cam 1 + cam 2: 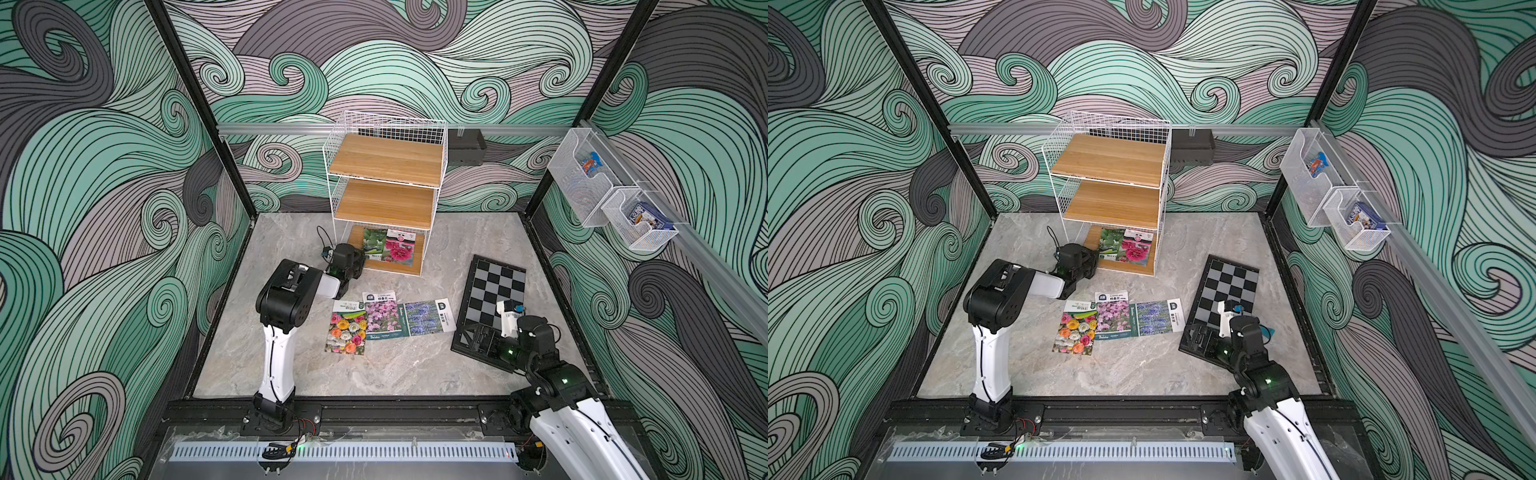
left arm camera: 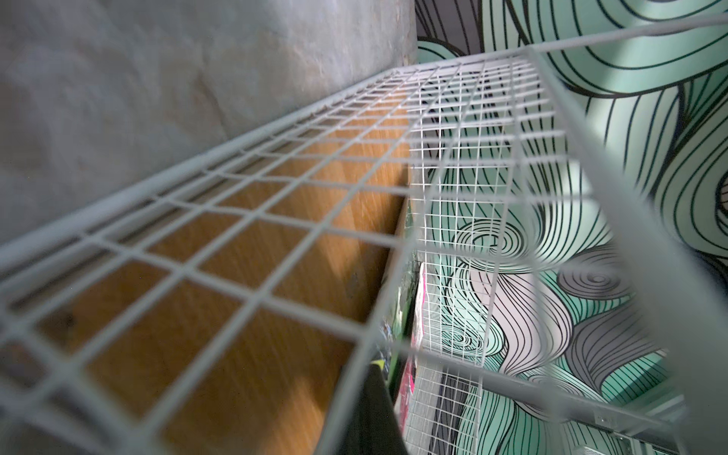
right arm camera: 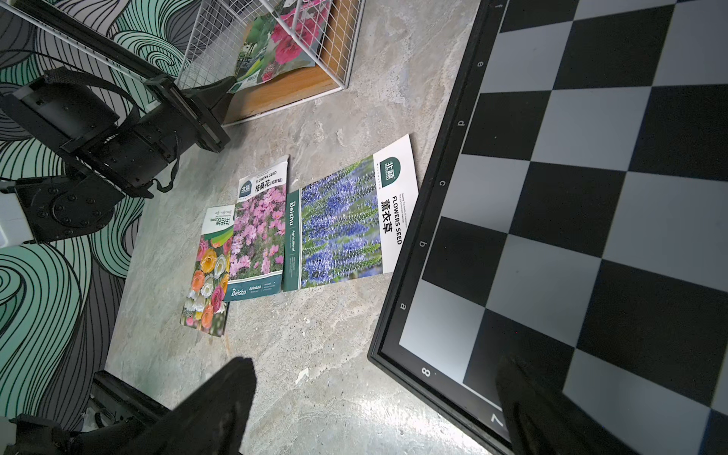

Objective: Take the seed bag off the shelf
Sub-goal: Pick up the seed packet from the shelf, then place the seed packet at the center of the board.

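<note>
The shelf stood at the far middle of the grey worktop, with its top and middle wooden boards bare. On its bottom board lay two packets side by side: the green seed bag on the left and the pink seed bag to its right, their edges overlapping.

The left arm reached low to the shelf's near-left corner. There the left pincer was clenched on the near-left corner of the green seed bag, which had not yet left the bottom tier. The left wrist view showed mostly blurred white wire grid and the wooden board, with a dark fingertip against the packets' edges.

The right pincer hung released and wide apart, grasping nothing, over the near-left corner of the chessboard, which lay flat on the right of the worktop.

Between the arms, three more packets lay flat in an overlapping row: the mixed-colour flower packet on the left, the pink cosmos packet in the middle and the lavender packet on the right, just beside the chessboard's left edge.
</note>
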Robot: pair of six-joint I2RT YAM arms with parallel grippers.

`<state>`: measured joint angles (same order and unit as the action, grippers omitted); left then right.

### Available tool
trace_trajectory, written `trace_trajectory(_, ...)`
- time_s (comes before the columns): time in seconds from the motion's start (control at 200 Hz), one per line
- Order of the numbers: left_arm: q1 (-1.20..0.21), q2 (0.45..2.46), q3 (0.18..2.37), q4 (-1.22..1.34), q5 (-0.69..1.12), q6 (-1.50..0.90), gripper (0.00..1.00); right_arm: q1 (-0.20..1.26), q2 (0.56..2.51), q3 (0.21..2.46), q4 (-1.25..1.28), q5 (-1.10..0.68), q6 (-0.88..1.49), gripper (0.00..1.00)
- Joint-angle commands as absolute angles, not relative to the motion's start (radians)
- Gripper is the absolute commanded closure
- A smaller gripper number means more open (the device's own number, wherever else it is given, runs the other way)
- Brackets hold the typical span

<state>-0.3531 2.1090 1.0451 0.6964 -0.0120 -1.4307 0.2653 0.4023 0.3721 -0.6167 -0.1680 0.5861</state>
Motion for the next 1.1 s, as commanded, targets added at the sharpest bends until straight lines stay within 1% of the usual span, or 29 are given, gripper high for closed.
trace_trajectory(0.0,-0.376,2.008,1.052,0.6,0.039,-1.36,1.0,0.272,0.411,0.385,-0.619,-0.179,0.595,0.01)
trace_trajectory(0.225,-0.364,1.8,1.05,0.322,0.009,-1.215,1.0,0.272,0.446,0.425,-0.62,-0.178,0.589,0.01)
trace_trajectory(0.385,-0.35,1.688,1.042,0.164,0.013,-1.149,1.0,0.272,0.457,0.441,-0.629,-0.186,0.592,0.01)
trace_trajectory(0.74,-0.346,1.432,0.909,-0.068,0.038,-1.124,1.0,0.272,0.448,0.463,-0.663,-0.184,0.606,0.01)
trace_trajectory(0.941,-0.345,1.207,0.83,-0.244,0.04,-1.084,1.0,0.272,0.489,0.495,-0.664,-0.188,0.6,0.01)
trace_trajectory(1.096,-0.341,1.026,0.758,-0.445,-0.019,-1.094,1.0,0.272,0.488,0.495,-0.67,-0.197,0.597,0.01)
